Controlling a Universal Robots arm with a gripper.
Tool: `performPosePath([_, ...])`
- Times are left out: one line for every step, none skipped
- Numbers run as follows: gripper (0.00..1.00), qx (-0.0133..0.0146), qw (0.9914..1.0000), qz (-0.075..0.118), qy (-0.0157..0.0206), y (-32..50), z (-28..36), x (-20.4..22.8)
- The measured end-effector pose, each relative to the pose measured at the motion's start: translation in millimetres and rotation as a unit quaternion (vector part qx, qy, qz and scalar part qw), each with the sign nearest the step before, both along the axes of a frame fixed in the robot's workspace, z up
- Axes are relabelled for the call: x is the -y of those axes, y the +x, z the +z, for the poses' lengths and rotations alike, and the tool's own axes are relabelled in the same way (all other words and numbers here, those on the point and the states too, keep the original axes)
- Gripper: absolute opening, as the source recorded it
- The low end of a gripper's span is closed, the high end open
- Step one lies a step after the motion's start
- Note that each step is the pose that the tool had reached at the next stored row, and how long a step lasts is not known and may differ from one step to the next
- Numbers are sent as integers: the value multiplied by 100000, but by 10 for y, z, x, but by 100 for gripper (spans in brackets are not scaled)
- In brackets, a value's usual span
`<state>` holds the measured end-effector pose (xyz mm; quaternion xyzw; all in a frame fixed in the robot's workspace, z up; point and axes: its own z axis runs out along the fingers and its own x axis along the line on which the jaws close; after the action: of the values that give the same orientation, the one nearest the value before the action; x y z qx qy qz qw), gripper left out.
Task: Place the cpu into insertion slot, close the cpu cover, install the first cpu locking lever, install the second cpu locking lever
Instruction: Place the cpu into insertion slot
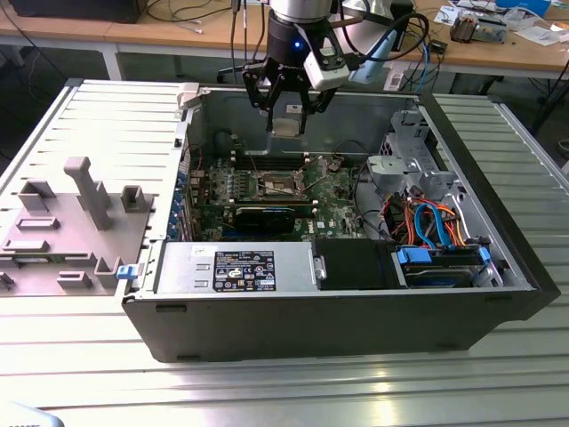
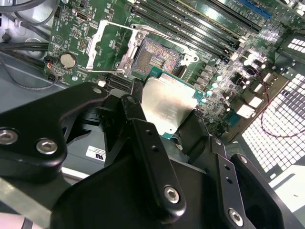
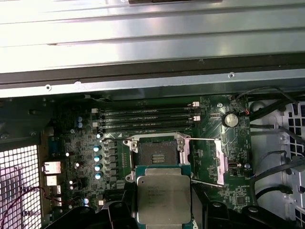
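The gripper point(image 1: 286, 121) is clamped on the cpu point(image 3: 163, 200), holding it above the bare slot point(image 3: 153, 153). In the second wrist view, its black links hide part of the chip.

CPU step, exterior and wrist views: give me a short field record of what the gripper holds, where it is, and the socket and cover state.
gripper: shut on the cpu, gripped by its edges
position: raised over the motherboard inside the open case
insertion slot: empty, contacts exposed
cpu cover: swung open beside the slot
progress: cpu not yet placed
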<state>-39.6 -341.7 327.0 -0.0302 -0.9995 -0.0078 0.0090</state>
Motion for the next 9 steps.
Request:
performPosePath([55,2,100000,-71,-13,0,0,0])
performPosePath([55,0,100000,-142,-26,0,-1,0])
performPosePath([55,1,99996,-858,-151,0,-4,0])
performPosePath([55,3,99989,-1476,-284,0,-8,0])
performPosePath([55,1,99986,-1643,-314,0,-9,0])
performPosePath([55,-1,99985,-1692,-322,0,-9,0])
performPosePath([55,-1,99984,-1737,-327,0,-9,0])
performPosePath([55,0,99984,-1763,-332,0,-9,0])
performPosePath([55,1,99983,-1791,-335,0,-9,0])
